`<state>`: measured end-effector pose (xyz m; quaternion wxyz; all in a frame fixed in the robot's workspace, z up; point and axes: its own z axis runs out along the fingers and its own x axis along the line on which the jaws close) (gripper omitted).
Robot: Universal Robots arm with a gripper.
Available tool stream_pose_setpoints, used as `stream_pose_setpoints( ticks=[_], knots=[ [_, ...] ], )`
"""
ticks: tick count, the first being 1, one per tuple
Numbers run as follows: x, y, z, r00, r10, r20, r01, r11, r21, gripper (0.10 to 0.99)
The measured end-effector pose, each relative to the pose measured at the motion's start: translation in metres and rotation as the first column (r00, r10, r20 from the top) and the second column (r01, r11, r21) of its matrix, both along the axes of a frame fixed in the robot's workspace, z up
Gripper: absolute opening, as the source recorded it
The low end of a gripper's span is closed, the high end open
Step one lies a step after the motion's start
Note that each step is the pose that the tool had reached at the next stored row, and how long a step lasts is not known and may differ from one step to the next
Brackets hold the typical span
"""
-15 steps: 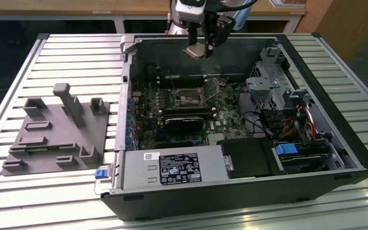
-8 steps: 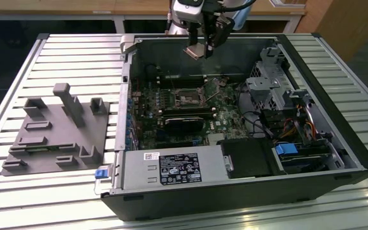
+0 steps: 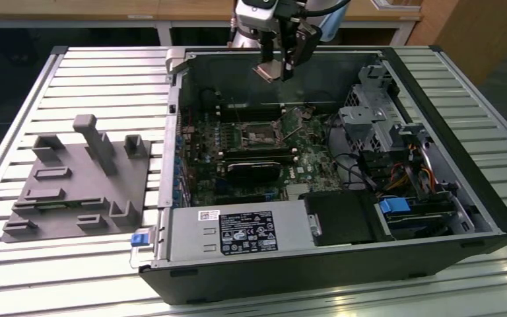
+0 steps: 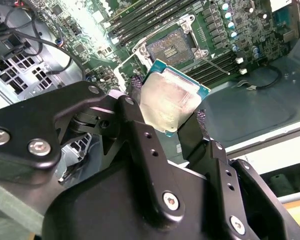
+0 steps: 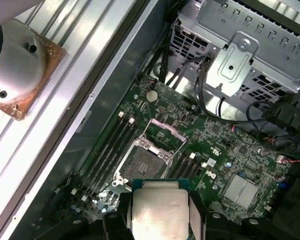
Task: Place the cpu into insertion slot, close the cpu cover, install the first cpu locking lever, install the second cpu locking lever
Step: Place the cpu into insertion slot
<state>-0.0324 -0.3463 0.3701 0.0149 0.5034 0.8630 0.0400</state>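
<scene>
My gripper [image 3: 282, 65] hangs above the back of the open computer case, shut on the cpu [image 3: 271, 70] by two of its edges. In both wrist views the cpu [image 4: 170, 100] [image 5: 160, 210] shows its silver-grey top between the black fingers [image 4: 135, 95]. The insertion slot [image 3: 258, 136] lies well below on the green motherboard, its dark pin field bare in both wrist views [image 4: 172, 45] [image 5: 142, 165]. The cpu cover [image 5: 164, 131] stands swung up at one side of the slot.
The case [image 3: 465, 198] lies on a slatted metal table [image 3: 103, 79]. A grey fixture [image 3: 77, 185] sits at the exterior view's left. Inside are memory slots [image 5: 107, 150], a black block [image 3: 253, 173], a power supply [image 3: 236, 231], a drive cage [image 3: 377, 112] and cables [image 3: 403, 175].
</scene>
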Motion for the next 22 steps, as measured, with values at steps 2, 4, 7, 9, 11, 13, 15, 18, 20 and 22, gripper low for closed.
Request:
stream_pose_setpoints(
  ticks=[2, 4, 7, 9, 11, 13, 15, 18, 20, 22],
  knots=[
    [0.0000, 0.0000, -0.0002, 0.9999, -0.012, 0.0000, 0.012, 0.9999, 0.000, 0.541],
    [0.0000, 0.0000, -0.0004, 0.9997, -0.023, 0.0001, 0.023, 0.9997, 0.000, 0.541],
    [0.0000, 0.0000, -0.0007, 0.9992, -0.041, 0.0000, 0.041, 0.9992, 0.000, 0.541],
    [0.0000, 0.0000, -0.0008, 0.9987, -0.052, 0.0000, 0.052, 0.9987, 0.000, 0.541],
    [0.0000, 0.0000, -0.0010, 0.9980, -0.062, 0.0000, 0.062, 0.9980, 0.000, 0.541],
    [0.0000, 0.0000, -0.0012, 0.9973, -0.073, 0.0000, 0.073, 0.9973, 0.000, 0.541],
    [0.0000, 0.0000, -0.0013, 0.9964, -0.084, 0.0000, 0.084, 0.9964, 0.000, 0.541],
    [0.0000, 0.0000, -0.0016, 0.9951, -0.099, 0.0000, 0.099, 0.9951, 0.000, 0.541],
    [0.0000, 0.0001, -0.0017, 0.9941, -0.108, 0.0000, 0.108, 0.9941, 0.000, 0.541],
    [0.0000, 0.0001, -0.0018, 0.9931, -0.117, 0.0000, 0.117, 0.9931, 0.000, 0.541]
  ],
)
